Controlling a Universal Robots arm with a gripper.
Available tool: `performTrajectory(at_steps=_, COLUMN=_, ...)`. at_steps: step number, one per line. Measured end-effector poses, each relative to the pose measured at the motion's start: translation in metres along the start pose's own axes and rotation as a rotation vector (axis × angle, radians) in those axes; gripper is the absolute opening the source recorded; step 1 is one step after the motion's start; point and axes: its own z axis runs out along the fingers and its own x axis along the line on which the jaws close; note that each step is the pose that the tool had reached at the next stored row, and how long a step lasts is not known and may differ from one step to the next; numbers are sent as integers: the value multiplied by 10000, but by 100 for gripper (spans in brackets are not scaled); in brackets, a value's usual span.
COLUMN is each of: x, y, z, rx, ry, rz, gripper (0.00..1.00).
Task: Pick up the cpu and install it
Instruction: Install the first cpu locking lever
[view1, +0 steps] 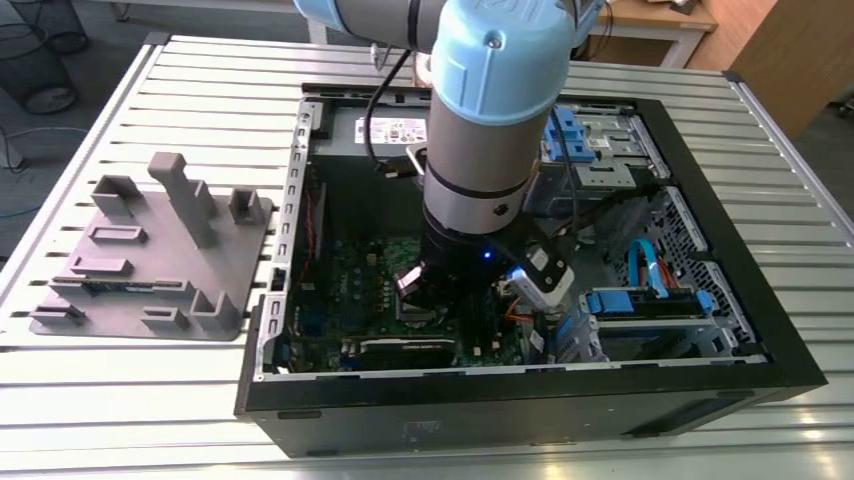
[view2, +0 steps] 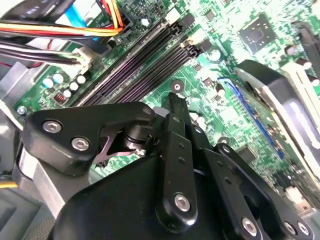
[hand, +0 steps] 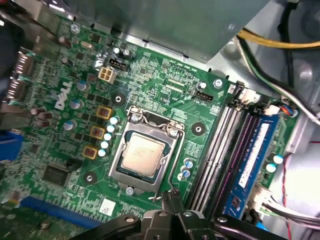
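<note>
The cpu (hand: 141, 153), a small square chip with a silver-grey top, lies flat in its socket on the green motherboard (hand: 65, 150), framed by the socket's metal bracket (hand: 116, 159). In the first wrist view my gripper (hand: 172, 196) hangs above the board just beside the socket's edge, its black fingers drawn together to one narrow tip with nothing between them. The second wrist view shows the same shut gripper (view2: 175, 102) over the board near the dark memory slots (view2: 135, 70). In the exterior view the gripper (view1: 447, 300) reaches down into the open computer case (view1: 747, 250).
A grey plastic tray with upright posts (view1: 147, 250) stands on the slatted table at the exterior view's left. Inside the case are a metal box with a white label (view1: 387, 128), blue drive brackets (view1: 641, 300) and cable bundles (hand: 270, 70). A blue memory stick (hand: 252, 155) stands beside the socket.
</note>
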Motion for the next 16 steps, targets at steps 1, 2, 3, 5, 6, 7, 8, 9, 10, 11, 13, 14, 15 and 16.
performTrajectory(at_steps=1, x=0, y=-1, z=-14, rx=0, ry=0, rz=0, gripper=11)
performTrajectory(at_steps=2, x=-1, y=0, z=-14, rx=-2, ry=-2, rz=0, gripper=11)
performTrajectory(at_steps=3, x=-1, y=0, z=-15, rx=-2, ry=-1, rz=0, gripper=11)
performTrajectory(at_steps=5, x=0, y=0, z=-15, rx=-2, ry=-2, rz=0, gripper=11)
performTrajectory(at_steps=6, x=0, y=0, z=-15, rx=-1, ry=0, rz=0, gripper=11)
performTrajectory(at_steps=7, x=2, y=0, z=-15, rx=-1, ry=0, rz=-1, gripper=11)
performTrajectory(at_steps=8, x=7, y=3, z=-15, rx=0, ry=1, rz=1, gripper=11)
performTrajectory(at_steps=9, x=17, y=6, z=-17, rx=-5, ry=0, rz=2, gripper=11)
performTrajectory(at_steps=10, x=30, y=11, z=-16, rx=-23, ry=-8, rz=2, gripper=11)
performTrajectory(at_steps=11, x=46, y=18, z=-16, rx=-43, ry=-19, rz=5, gripper=11)
performTrajectory(at_steps=13, x=63, y=24, z=-18, rx=-65, ry=-32, rz=9, gripper=11)
performTrajectory(at_steps=14, x=63, y=23, z=-37, rx=-69, ry=-31, rz=12, gripper=11)
performTrajectory(at_steps=15, x=63, y=22, z=-71, rx=-74, ry=-35, rz=15, gripper=11)
performTrajectory(at_steps=16, x=62, y=21, z=-111, rx=-76, ry=-36, rz=17, gripper=11)
